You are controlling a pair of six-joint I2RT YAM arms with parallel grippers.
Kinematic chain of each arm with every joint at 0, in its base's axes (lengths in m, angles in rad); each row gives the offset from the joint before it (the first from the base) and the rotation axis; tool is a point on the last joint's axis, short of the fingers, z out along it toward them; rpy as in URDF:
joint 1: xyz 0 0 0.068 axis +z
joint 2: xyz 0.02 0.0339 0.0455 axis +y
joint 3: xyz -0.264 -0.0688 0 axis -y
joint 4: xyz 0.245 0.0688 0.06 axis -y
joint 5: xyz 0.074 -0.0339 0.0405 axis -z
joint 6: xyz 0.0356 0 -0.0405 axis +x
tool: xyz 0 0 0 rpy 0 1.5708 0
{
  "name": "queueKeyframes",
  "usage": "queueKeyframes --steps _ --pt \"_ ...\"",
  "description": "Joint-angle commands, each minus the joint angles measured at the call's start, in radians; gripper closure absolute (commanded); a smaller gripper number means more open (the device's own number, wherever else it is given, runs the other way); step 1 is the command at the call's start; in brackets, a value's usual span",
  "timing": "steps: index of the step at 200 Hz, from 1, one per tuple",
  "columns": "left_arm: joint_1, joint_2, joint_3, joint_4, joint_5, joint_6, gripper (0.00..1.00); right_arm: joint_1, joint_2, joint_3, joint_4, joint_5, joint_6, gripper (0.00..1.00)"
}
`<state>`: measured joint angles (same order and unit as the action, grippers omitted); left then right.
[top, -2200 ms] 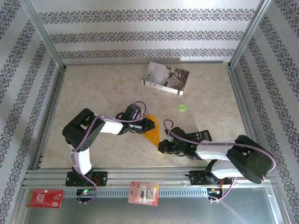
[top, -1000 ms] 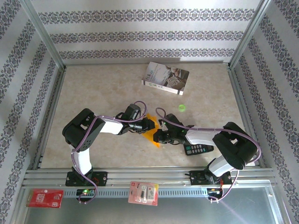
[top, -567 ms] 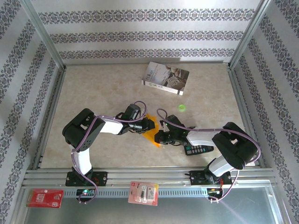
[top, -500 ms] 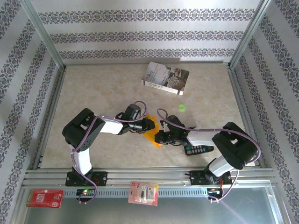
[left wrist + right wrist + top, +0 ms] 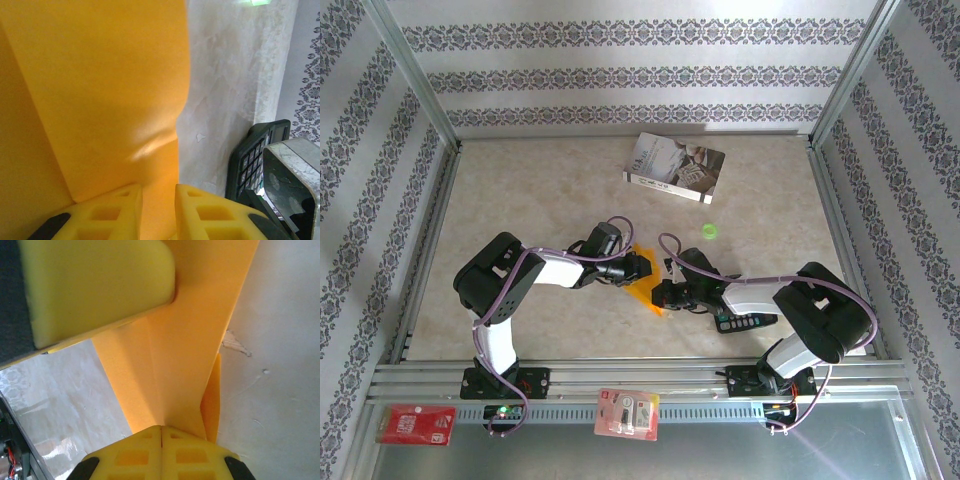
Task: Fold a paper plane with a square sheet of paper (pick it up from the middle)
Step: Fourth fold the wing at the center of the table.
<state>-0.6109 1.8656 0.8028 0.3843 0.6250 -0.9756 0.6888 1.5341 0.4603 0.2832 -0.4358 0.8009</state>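
Note:
The square sheet of paper, orange and folded into a narrow wedge, is between both grippers just above the table's middle. My left gripper presses on its far-left part. In the left wrist view the yellow fingertips stand a little apart with a layer of the sheet between them. My right gripper is shut on the sheet's near-right edge. In the right wrist view its fingertips meet with the creased paper fanning out from them. A left finger pad presses the sheet there.
A black calculator lies under the right forearm, close to the grippers. A grey-white book lies at the back, and a small green object sits right of the middle. Metal rails and patterned walls enclose the table.
The right arm shifted a little at the paper and is shut on its edge. The flat orange triangle now looks narrower and bunched. The left arm has stayed put.

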Motion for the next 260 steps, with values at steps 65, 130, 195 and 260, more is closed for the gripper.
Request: queueKeyframes --steps 65,130,195,260 --pt "0.019 -0.001 0.049 -0.114 -0.035 0.030 0.76 -0.018 0.023 -0.038 -0.058 -0.022 0.014 0.97" --pt "-0.013 -0.090 0.011 -0.055 0.006 -0.037 0.76 -0.024 0.048 -0.049 -0.035 -0.021 0.020 0.97" --pt "-0.060 -0.090 -0.037 -0.007 0.014 -0.087 0.76 -0.027 0.054 -0.048 -0.030 -0.024 0.016 0.97" --pt "-0.085 -0.040 -0.050 0.027 0.011 -0.100 0.76 -0.027 0.050 -0.057 -0.022 -0.018 0.020 0.97"
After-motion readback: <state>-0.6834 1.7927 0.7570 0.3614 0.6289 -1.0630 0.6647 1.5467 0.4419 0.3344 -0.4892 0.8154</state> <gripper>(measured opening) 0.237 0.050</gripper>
